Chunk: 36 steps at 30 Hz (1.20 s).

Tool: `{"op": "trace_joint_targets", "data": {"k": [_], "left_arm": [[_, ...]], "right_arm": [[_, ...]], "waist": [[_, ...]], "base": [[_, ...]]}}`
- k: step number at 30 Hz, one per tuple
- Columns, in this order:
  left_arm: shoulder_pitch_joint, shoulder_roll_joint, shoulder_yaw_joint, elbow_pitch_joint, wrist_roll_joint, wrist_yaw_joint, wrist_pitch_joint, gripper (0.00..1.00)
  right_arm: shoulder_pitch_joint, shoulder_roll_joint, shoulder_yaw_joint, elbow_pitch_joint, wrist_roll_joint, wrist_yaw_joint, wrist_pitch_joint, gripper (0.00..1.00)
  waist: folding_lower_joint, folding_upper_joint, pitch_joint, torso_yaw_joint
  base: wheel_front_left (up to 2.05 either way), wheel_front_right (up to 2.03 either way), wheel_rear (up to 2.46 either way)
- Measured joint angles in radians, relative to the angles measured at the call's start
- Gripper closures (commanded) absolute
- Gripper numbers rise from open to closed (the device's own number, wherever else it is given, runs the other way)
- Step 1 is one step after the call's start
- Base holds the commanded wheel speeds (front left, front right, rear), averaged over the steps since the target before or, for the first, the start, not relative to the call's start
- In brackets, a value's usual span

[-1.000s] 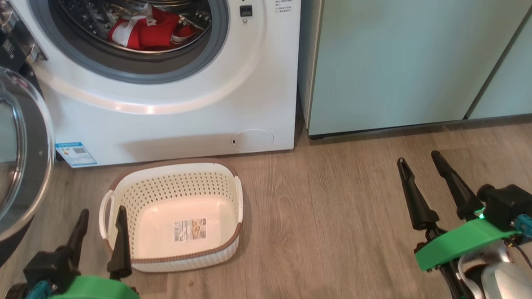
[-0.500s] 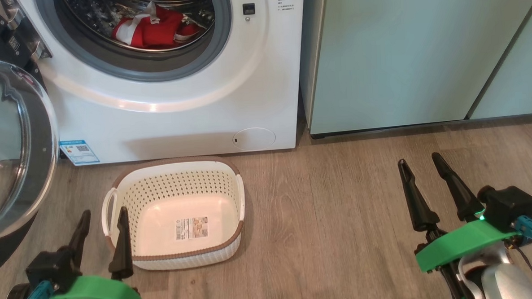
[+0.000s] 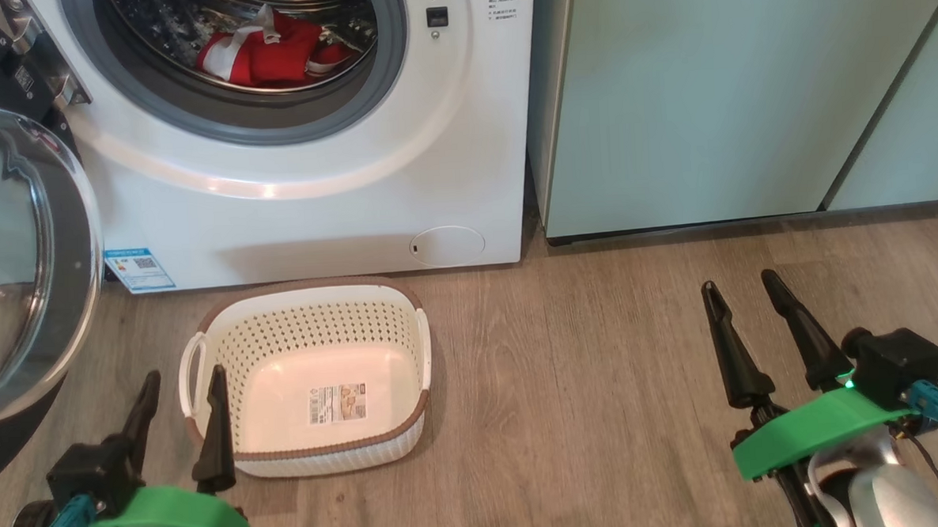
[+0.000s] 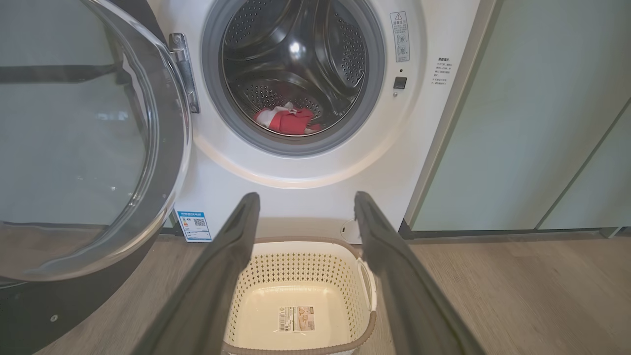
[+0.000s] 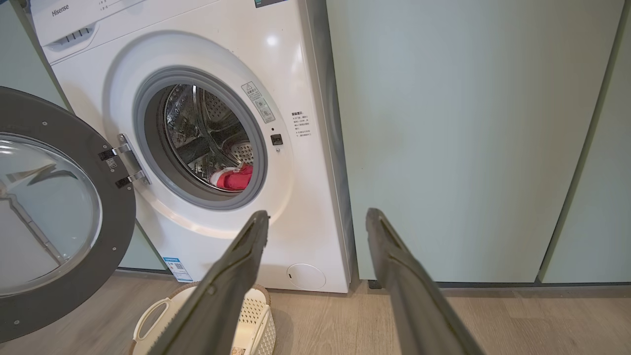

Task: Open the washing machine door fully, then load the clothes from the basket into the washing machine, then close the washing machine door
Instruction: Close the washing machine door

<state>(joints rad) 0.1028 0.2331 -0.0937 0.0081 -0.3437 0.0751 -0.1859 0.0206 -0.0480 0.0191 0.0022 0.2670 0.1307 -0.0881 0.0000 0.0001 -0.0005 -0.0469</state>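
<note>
A grey wood-plank floor (image 3: pixel 601 384) is being shared by pale teal cabinets (image 3: pixel 707 87) and the washing machine (image 3: pixel 316 215), its door (image 3: pixel 10 260) being hung wide open at the left. The basket (image 3: pixel 312 290) is being carried by the floor just before the machine. The clothes (image 3: pixel 270 54) are being cradled in the drum. The left gripper (image 3: pixel 185 375) and right gripper (image 3: pixel 739 281) are being held open and empty.

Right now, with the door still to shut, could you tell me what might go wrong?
1. The red clothes lie well inside the drum, so a trailing edge is unlikely to catch between the grey gasket and the washing machine door.
2. The empty basket stands right before the washing machine, perhaps in the door's swing.
3. The open left gripper hovers beside the basket's handle and might snag it.
</note>
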Motion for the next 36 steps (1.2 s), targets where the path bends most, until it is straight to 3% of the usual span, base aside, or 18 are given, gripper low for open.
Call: {"op": "trace_joint_targets", "data": {"k": [7, 14, 36], "left_arm": [[0.0, 0.003, -0.006, 0.008, 0.0, 0.002, 0.0, 0.0], [-0.006, 0.001, -0.016, 0.019, 0.0, 0.018, 0.0, 0.0], [-0.016, -0.004, -0.021, 0.029, 0.0, 0.056, -0.019, 0.0]], "right_arm": [[0.004, 0.0, -0.006, -0.001, 0.0, 0.0, 0.0, 0.0], [0.016, 0.0, -0.018, -0.006, 0.0, 0.0, 0.0, 0.0], [0.035, 0.003, 0.002, -0.035, 0.015, 0.0, 0.002, 0.0]], "waist": [[0.0, 0.0, -0.001, 0.012], [0.0, 0.0, -0.004, 0.071], [0.0, 0.0, -0.034, 0.445]], "base": [[0.0, 0.0, 0.0], [0.0, 0.0, 0.0], [0.0, 0.0, 0.0]]}}
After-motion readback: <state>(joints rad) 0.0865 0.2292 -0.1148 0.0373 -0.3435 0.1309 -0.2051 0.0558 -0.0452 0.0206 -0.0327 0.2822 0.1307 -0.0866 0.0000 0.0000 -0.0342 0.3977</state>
